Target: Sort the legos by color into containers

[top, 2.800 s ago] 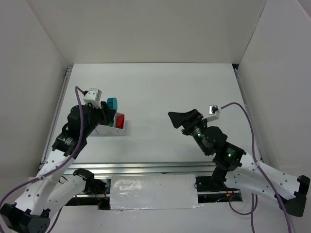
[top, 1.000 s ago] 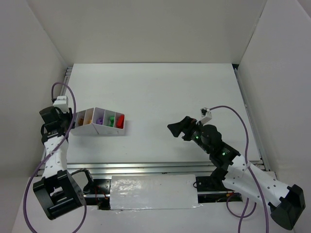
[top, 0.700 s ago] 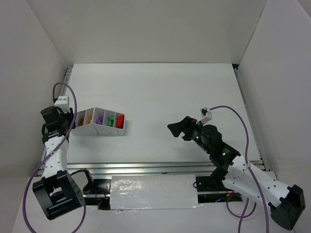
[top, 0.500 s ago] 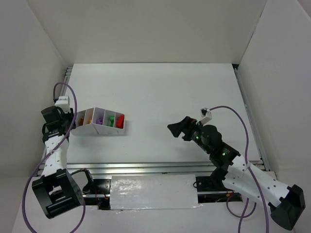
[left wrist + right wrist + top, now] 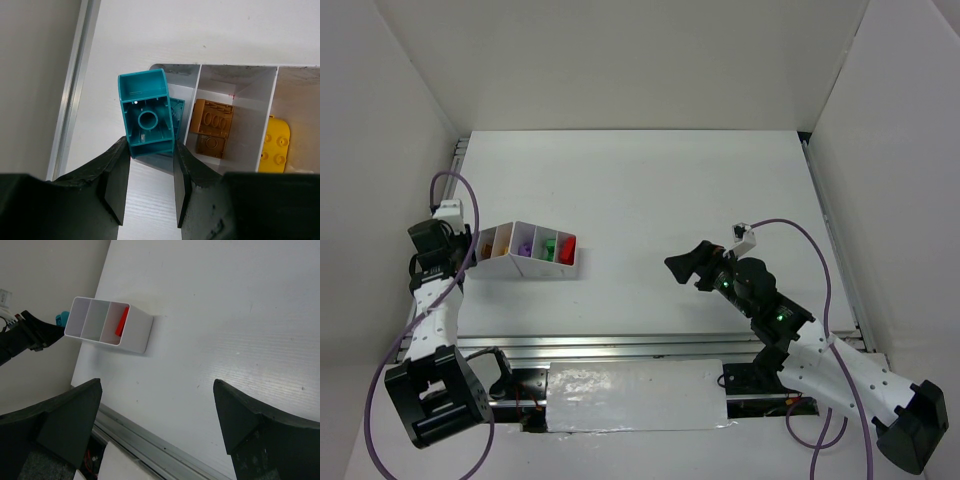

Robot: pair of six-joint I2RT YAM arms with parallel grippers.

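Note:
The white divided tray (image 5: 542,268) stands at the table's left and holds legos in orange (image 5: 488,243), purple (image 5: 524,245), green (image 5: 549,247) and red (image 5: 567,245). My left gripper (image 5: 151,147) is shut on the lower end of a teal lego (image 5: 146,112), which is tilted over the tray's slanted left end compartment. Another teal lego (image 5: 179,117) lies under it. Orange legos (image 5: 212,129) fill the neighbouring compartment, and a yellow one (image 5: 276,145) lies in the one after that. My right gripper (image 5: 156,385) hangs open and empty over bare table, well right of the tray (image 5: 132,335).
An aluminium rail (image 5: 75,75) runs along the table's left edge, close beside my left gripper (image 5: 470,243). Another rail (image 5: 620,345) crosses the near edge. White walls enclose the table on three sides. Purple cables loop off both arms.
Since the oldest frame my left arm has folded back from above the tray to its left end, still carrying the teal lego. In the last second it only drifted slightly. The right arm stays put.

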